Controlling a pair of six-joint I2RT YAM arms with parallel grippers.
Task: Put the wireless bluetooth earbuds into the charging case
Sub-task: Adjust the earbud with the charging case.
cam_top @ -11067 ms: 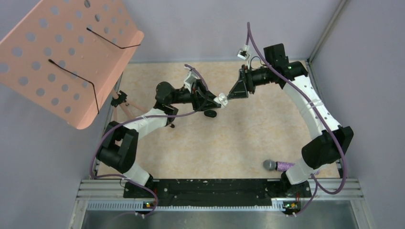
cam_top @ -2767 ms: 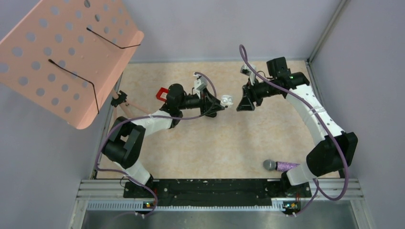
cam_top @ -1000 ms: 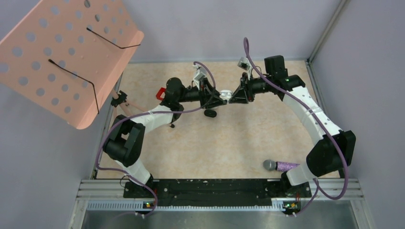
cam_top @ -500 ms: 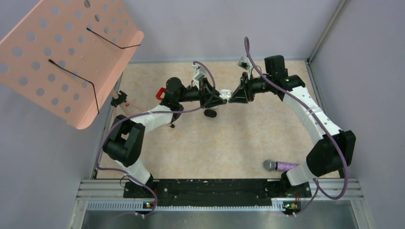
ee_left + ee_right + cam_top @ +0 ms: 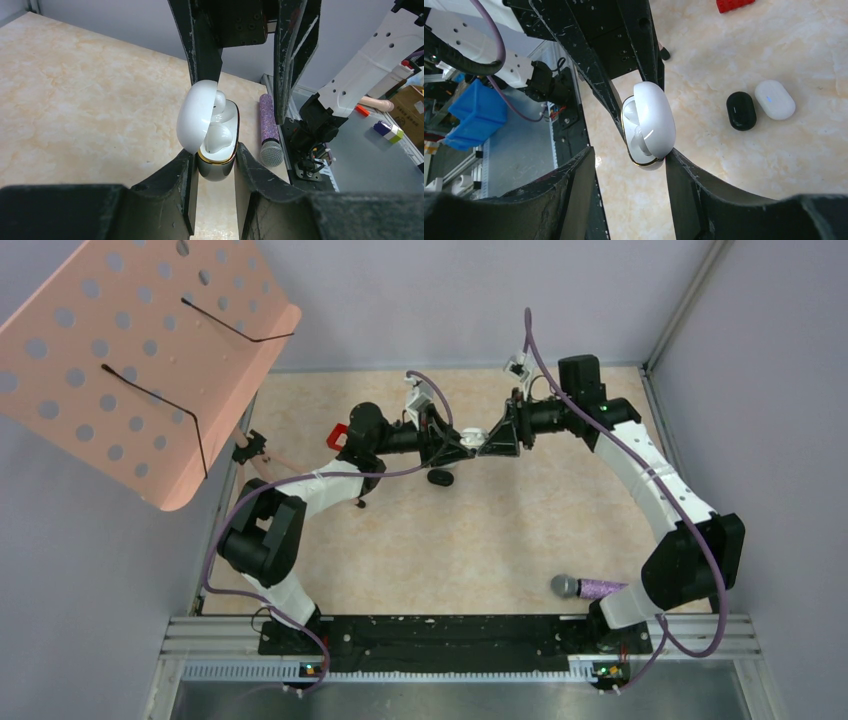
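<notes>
- At the far-left corner a pink perforated rack (image 5: 130, 350) leans over the bench, and a red block (image 5: 339, 434) lies nearer the far edge. Neither matters here.
- The left gripper (image 5: 214, 155) is clenched on the base of the charging case (image 5: 651, 125). It holds the case up off the bench, midway along and towards the far edge.
- The earbuds (image 5: 219, 135), both white, look seated in their sockets under the half-raised lid (image 5: 196, 122) (whether they have clicked fully home, I can't tell).
- The right gripper (image 5: 628, 152) faces it with fingers about half open, grasping nothing. One finger seems to touch the lid's side.
- I'd guess the lid is about to be pressed shut. It wants a gentle, square push, with the left's grip low on the base so the case doesn't twist out.
- On the bench beneath, a black case (image 5: 741, 111) and a white case (image 5: 775, 99) lie side by side.
- A microphone (image 5: 585, 588) lies near the near-right corner.
- I can read no brand or lettering anywhere. The white case shows only a small blue dot.
</notes>
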